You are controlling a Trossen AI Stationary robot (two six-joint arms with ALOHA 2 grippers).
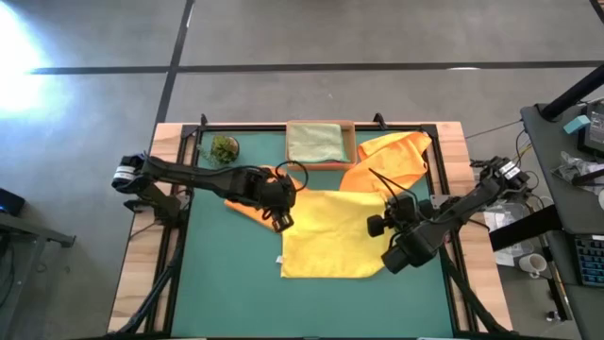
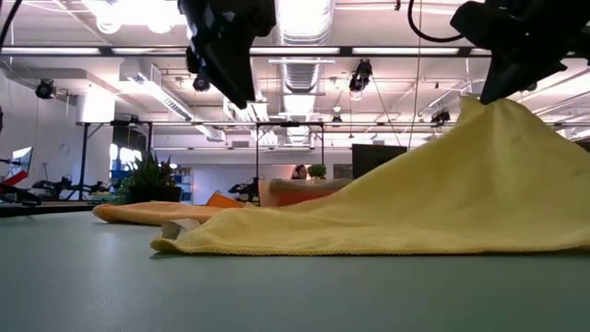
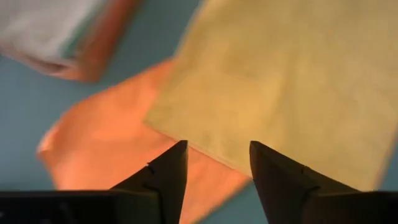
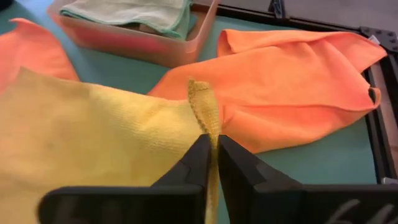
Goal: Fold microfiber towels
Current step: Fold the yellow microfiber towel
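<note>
The yellow towel (image 1: 326, 246) lay mid-bench, overlapping an orange towel (image 1: 247, 205) at its far left corner. The right claw (image 4: 211, 155) pinched its right edge narrowly, lifting it into a peak. The left claw (image 3: 214, 165) hovered above the far left corner, fingers parted and empty. With that corner free, pulling right could drag the whole towel, or the thin pinch might slip.

Plain yellow microfiber towel (image 1: 326, 247) w/ no pattern; plain orange microfiber towels (image 1: 387, 159) beside it. Pale sage green towel (image 1: 315, 142) in pinkish plastic tub (image 1: 350, 146). Green mat (image 1: 226, 283) on counter. Dark end effectors.
</note>
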